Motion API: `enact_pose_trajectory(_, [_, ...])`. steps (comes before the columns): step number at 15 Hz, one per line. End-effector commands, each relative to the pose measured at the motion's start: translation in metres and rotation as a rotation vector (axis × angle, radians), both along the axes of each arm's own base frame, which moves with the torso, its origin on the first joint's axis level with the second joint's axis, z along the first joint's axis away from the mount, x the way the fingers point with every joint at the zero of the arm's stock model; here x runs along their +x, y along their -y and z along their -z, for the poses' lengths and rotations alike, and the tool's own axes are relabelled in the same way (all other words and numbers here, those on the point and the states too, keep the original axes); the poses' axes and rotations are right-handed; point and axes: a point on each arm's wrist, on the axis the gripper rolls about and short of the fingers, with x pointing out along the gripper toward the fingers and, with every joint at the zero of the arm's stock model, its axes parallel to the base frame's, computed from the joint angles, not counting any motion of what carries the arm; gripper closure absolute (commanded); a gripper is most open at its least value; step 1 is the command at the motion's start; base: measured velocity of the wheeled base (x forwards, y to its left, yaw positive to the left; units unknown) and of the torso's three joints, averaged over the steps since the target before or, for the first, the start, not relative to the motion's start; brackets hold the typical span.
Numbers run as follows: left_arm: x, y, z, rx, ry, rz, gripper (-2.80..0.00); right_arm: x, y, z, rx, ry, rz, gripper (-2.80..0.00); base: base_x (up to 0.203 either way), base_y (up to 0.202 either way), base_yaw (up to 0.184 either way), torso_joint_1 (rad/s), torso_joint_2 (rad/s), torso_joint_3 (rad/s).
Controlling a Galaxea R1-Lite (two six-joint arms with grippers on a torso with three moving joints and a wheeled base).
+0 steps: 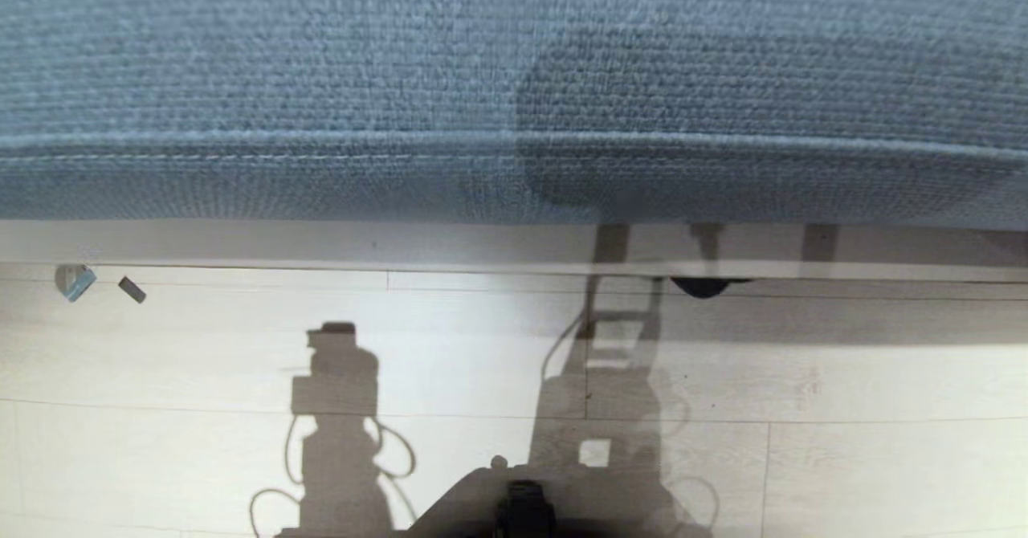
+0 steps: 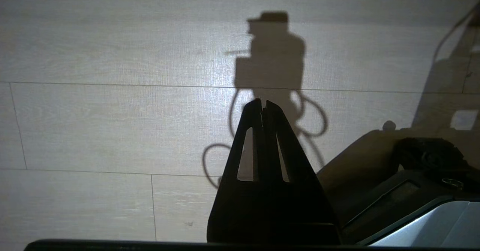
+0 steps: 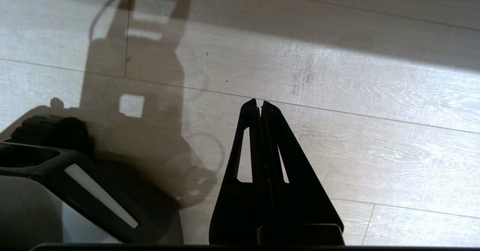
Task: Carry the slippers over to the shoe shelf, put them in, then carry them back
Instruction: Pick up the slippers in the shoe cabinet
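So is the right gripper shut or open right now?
Shut. In the right wrist view the right gripper has its two black fingers pressed together at the tips, nothing between them, over bare floor.

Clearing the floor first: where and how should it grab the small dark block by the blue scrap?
Probably from straight above, across its narrow width: the dark block lies flat and slanted on the floor, so turn the wrist to match. The scrap sits apart, leaving room. Left gripper is shut; open first.
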Motion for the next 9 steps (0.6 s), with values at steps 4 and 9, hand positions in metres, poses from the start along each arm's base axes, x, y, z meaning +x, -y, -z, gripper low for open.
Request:
enact_pose_trajectory(4, [0.0001, 0.0, 0.0001, 0.0, -0.002, -0.001, 0.0, 0.0001, 0.0, 0.0, 0.004, -0.002, -0.003, 0.0, 0.0, 0.0, 0.0, 0.001, 0.0, -0.177])
enact_pose_trajectory(9, [0.0001, 0.0, 0.0001, 0.0, -0.002, -0.001, 0.0, 0.0001, 0.0, 0.0, 0.004, -0.002, -0.003, 0.0, 0.0, 0.0, 0.0, -0.001, 0.0, -0.021])
